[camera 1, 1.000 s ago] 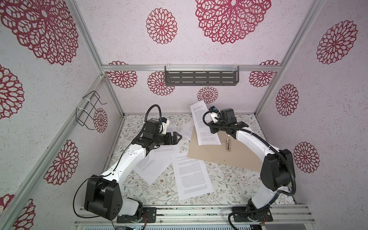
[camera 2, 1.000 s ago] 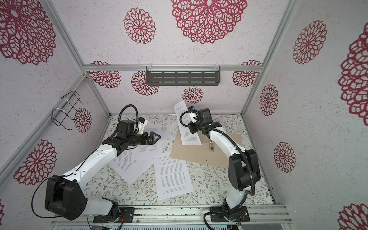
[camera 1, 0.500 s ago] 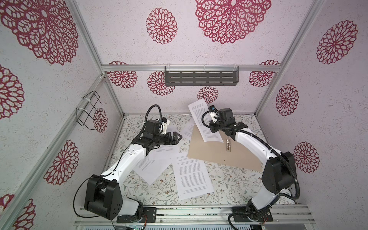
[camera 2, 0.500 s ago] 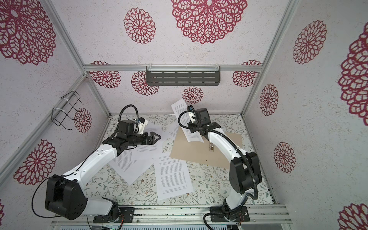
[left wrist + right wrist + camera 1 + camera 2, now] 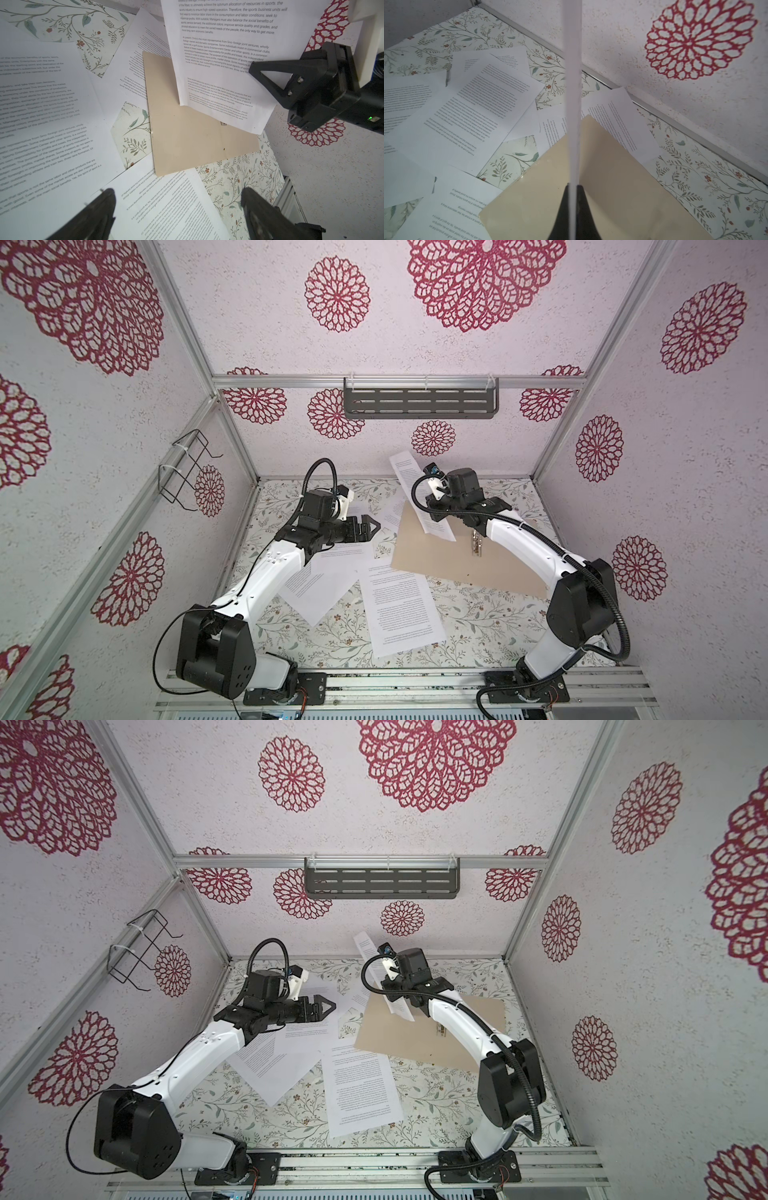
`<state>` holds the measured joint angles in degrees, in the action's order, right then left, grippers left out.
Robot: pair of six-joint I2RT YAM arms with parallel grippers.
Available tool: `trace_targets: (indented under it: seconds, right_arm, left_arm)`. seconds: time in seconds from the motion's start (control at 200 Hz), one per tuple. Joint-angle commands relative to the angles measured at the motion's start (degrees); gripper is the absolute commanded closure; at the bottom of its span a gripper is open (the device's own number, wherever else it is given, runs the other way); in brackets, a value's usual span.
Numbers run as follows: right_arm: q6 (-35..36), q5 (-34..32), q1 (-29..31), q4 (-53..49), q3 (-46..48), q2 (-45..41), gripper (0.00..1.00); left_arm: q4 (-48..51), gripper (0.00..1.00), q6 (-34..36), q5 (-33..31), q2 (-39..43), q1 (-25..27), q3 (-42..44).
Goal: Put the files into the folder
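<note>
The files, loose white paper sheets printed with blocks of small black text (image 5: 399,610), lie scattered and overlapping on the floral-patterned desk (image 5: 490,622), mostly to the left of and in front of the folder, a plain tan thin-cardboard folder (image 5: 436,560). It lies spread flat right of the middle, with a small metal fastener (image 5: 475,545) along its fold. The right arm (image 5: 523,547) rises from its base at the near right. It bends at the elbow and stretches its white forearm back and toward the middle, across the folder. The right claw (image 5: 573,188) is pinched tight on the edge of one raised sheet (image 5: 409,479). This sheet stands nearly upright, its top against the back wall (image 5: 374,448) and its lower end over the folder's far left part. Whether that end touches the cardboard cannot be told. The left arm (image 5: 270,572) climbs from the near left and reaches forward. Its wrist is tilted downward, so the left claw (image 5: 372,526) hangs above the scattered sheets, pointing toward the folder. Its fingers (image 5: 99,207) are spread fully apart with nothing between them.
</note>
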<state>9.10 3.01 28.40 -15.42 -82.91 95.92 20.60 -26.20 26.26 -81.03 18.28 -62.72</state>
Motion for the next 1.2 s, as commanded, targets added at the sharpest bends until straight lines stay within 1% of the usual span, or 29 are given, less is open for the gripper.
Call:
trace_targets:
  seconds: [0.0,0.385,0.565,0.74,0.915,1.061,1.196]
  right_arm:
    - [-1.36,2.53,0.54,-0.31,-0.27,-1.36,1.0]
    - [-3.73,6.49,0.82,1.92,1.92,-0.51,1.0]
    - [-4.36,7.94,-0.42,2.32,2.21,0.18,1.0]
    - [-6.2,11.86,-3.0,3.94,3.57,0.16,1.0]
    - [-8.53,19.64,-6.8,6.11,5.17,0.36,1.0]
    - [-9.54,24.56,-9.55,7.76,6.31,1.45,1.0]
    - [-9.92,26.67,-10.02,8.4,6.27,1.95,1.0]
  left_arm:
    - [-1.07,0.03,0.53,0.55,0.35,0.02,-0.74]
    - [-0.98,0.03,0.71,0.28,0.79,0.0,-0.71]
    - [-0.9,0.03,0.81,0.22,0.83,0.0,-0.74]
    - [-0.79,0.03,0.88,0.08,0.79,0.0,-0.74]
    - [-0.78,0.03,0.9,0.11,0.79,0.0,-0.74]
    - [-0.74,0.03,1.02,0.02,0.88,0.0,-0.74]
    - [-0.75,0.03,1.19,-0.07,0.79,0.0,-0.65]
